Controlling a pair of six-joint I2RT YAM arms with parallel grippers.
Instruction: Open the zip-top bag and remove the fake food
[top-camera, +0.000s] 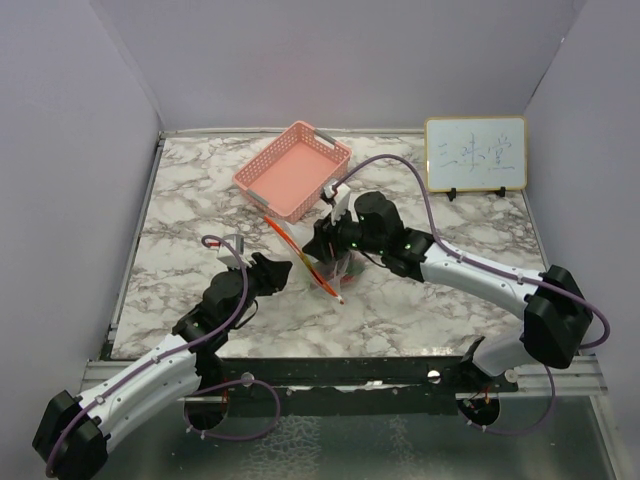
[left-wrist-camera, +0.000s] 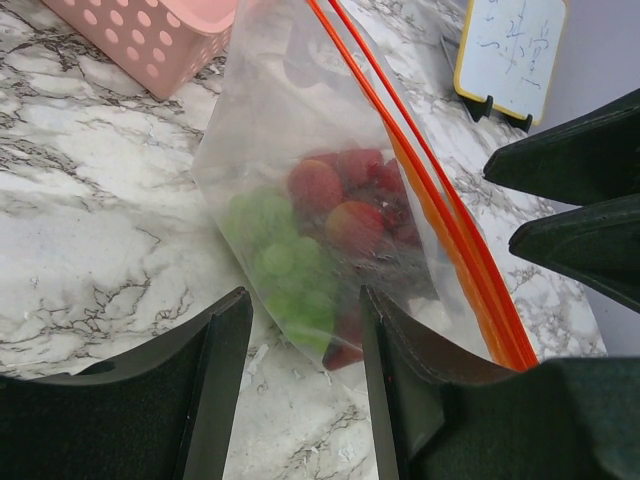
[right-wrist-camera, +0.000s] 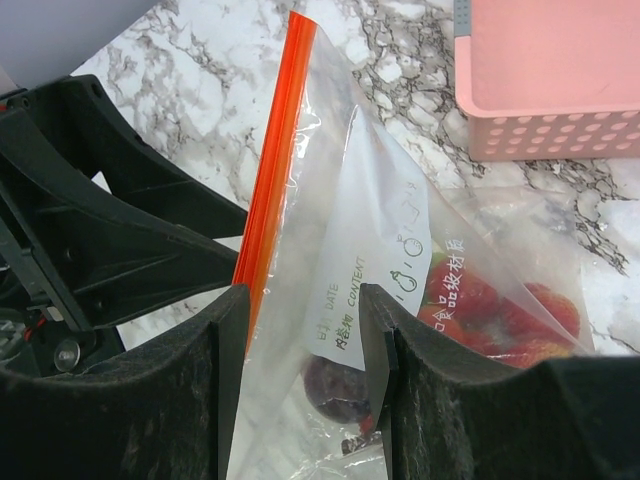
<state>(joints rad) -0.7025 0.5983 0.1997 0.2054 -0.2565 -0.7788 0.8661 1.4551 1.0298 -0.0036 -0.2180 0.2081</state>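
Observation:
The zip-top bag (top-camera: 318, 268) stands tilted between my two grippers, and its red-orange zip strip (top-camera: 300, 255) runs diagonally. In the left wrist view the bag (left-wrist-camera: 300, 150) shows the fake food (left-wrist-camera: 320, 220): red round pieces over green grape-like ones. My left gripper (left-wrist-camera: 300, 300) is open. The bag's lower corner is seen through its gap, with marble showing beneath. My right gripper (right-wrist-camera: 300, 295) stands half apart against the labelled side of the bag (right-wrist-camera: 340, 200). A dark red piece (right-wrist-camera: 335, 385) shows in its gap. I see no clamp on the film.
A pink mesh basket (top-camera: 268, 152) sits behind the bag, close to the right gripper (top-camera: 330, 235). A small whiteboard (top-camera: 475, 153) stands at the back right. The left gripper (top-camera: 288, 272) and the right one face each other a few centimetres apart. White walls enclose the marble table.

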